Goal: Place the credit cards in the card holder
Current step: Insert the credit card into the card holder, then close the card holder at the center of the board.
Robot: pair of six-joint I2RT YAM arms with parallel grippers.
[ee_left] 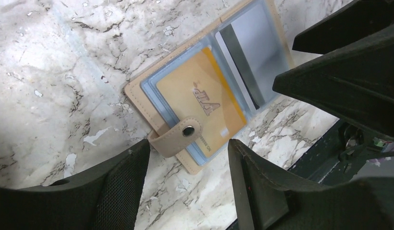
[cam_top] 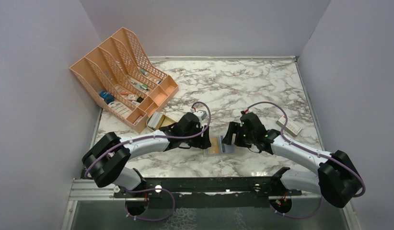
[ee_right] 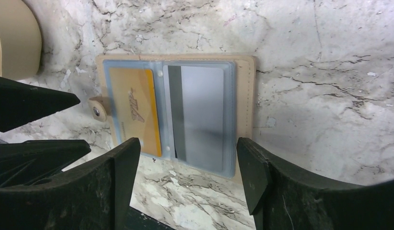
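The tan card holder lies open and flat on the marble between my two grippers. In the left wrist view the holder shows a gold card in one clear pocket, a pale grey card with a dark stripe in the other, and its snap strap folded over the edge. The right wrist view shows the same holder, gold card and grey card. My left gripper is open and empty just above the strap end. My right gripper is open and empty over the holder's near edge. No loose card shows.
An orange mesh file rack stands at the back left. A beige dish lies in front of it and shows in the right wrist view. A white box lies at the right. The table's near edge and black rail are close.
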